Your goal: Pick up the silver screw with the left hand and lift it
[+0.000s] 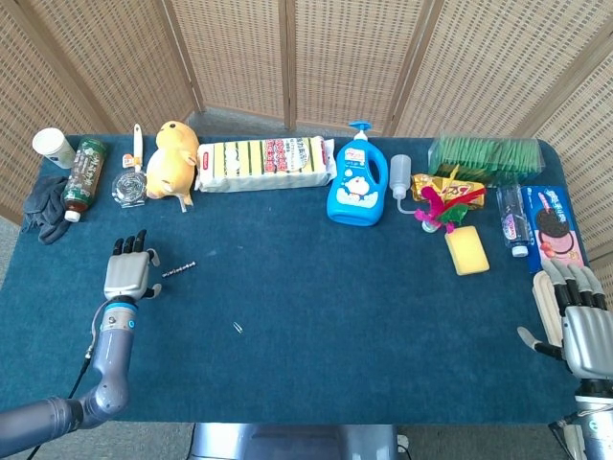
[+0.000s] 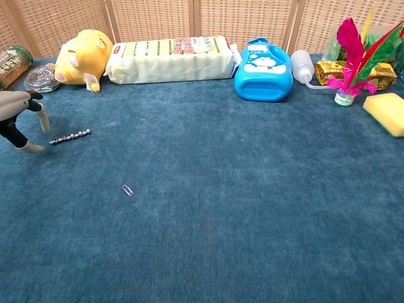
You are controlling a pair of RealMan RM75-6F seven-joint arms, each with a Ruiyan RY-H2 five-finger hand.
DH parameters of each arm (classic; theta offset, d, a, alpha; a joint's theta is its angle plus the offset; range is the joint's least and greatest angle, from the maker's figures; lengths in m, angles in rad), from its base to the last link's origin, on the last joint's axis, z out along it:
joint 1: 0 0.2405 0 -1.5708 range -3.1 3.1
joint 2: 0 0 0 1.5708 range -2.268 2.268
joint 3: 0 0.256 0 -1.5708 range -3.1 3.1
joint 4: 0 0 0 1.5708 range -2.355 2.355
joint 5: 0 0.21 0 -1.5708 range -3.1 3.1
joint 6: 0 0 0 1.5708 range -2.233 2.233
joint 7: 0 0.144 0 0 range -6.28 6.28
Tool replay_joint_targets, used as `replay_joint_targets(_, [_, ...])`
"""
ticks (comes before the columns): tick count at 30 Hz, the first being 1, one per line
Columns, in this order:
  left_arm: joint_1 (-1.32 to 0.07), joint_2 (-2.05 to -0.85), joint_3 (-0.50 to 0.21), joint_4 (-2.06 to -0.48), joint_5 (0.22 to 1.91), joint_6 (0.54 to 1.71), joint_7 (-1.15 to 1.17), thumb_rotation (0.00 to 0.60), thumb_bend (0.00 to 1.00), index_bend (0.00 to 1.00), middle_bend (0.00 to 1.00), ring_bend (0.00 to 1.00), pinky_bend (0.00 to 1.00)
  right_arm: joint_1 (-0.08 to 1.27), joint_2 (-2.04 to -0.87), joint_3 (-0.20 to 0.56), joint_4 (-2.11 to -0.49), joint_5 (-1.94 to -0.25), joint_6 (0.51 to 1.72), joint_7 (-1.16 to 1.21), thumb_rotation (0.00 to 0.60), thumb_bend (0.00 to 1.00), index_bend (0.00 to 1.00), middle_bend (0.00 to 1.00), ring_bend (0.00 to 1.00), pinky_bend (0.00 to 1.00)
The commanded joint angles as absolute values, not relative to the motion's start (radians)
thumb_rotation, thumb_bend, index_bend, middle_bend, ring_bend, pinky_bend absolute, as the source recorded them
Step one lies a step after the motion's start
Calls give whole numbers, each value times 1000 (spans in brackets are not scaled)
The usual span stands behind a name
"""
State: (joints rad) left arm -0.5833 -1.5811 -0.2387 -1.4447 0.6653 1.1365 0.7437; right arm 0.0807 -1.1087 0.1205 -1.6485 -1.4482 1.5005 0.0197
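The silver screw lies flat on the blue table cloth at the left, also visible in the chest view as a thin ridged rod. My left hand hovers just left of the screw, fingers spread and holding nothing; in the chest view the left hand enters at the left edge, its fingertips close to the screw's left end. My right hand is held open above the table's right front corner, far from the screw.
A small paper clip lies in front of the screw. Along the back stand a yellow plush toy, a sponge pack, a blue bottle, a feather toy and a yellow sponge.
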Motion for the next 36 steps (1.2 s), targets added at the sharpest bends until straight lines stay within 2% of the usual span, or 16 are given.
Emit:
replay_joint_targets(1, [-592,-1587,-231,-1431,666,1129,742,600,451,388,0,0,0,81,-1109,120,-1649,-1448,1500,19,600,138,0,0,0,0])
replay_joint_targets(10, [-611,-1625,-238,-1391,660,1136,720,600,464,412,0,0,0,83,-1113,119,-1649,-1447,1496,14,600,139,0,0,0,0])
replay_joint_targets(22, [-635,-1653,-237,-1383,643,1169,759,600,564,433,0,0,0,82,-1111,120,-1650,-1448,1498,17,600,139,0,0,0,0])
replay_joint_targets(28, [-641,-1663,-231,-1373,628,1171,775,600,648,434,0,0,0,82,-1109,120,-1649,-1449,1499,22,600,138,0,0,0,0])
replay_joint_targets(36, [-642,-1670,-226,-1371,626,1172,772,600,650,435,0,0,0,82,-1109,121,-1649,-1448,1499,24,600,139,0,0,0,0])
